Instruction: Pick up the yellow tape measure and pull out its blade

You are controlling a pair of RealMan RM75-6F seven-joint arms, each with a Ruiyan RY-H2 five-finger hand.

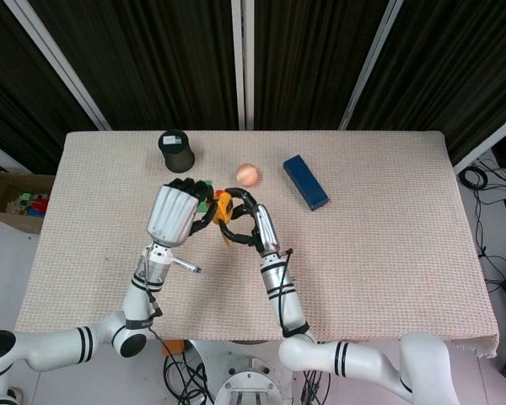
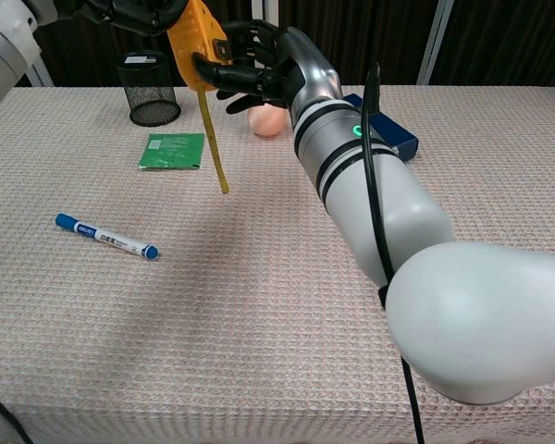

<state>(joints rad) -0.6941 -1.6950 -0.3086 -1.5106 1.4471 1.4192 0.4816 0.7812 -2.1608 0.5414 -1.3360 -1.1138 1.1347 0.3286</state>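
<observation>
The yellow tape measure point(image 2: 194, 42) is held up above the table, just left of its middle, and a length of yellow blade point(image 2: 214, 139) hangs from it, its tip free in the air. My right hand point(image 2: 264, 67) grips the case from the right with dark fingers across its face. From the left, my left hand point(image 2: 134, 13) holds the top of the case. In the head view the tape measure point(image 1: 223, 207) shows as a small yellow patch between the left hand point(image 1: 173, 213) and the right hand point(image 1: 258, 224), mostly hidden by fingers.
A black mesh cup point(image 2: 149, 88) stands at the back left, with a green packet point(image 2: 172, 151) in front of it and a blue marker point(image 2: 105, 236) nearer me. A peach ball point(image 2: 268, 118) and a dark blue box point(image 1: 305, 181) lie behind the hands.
</observation>
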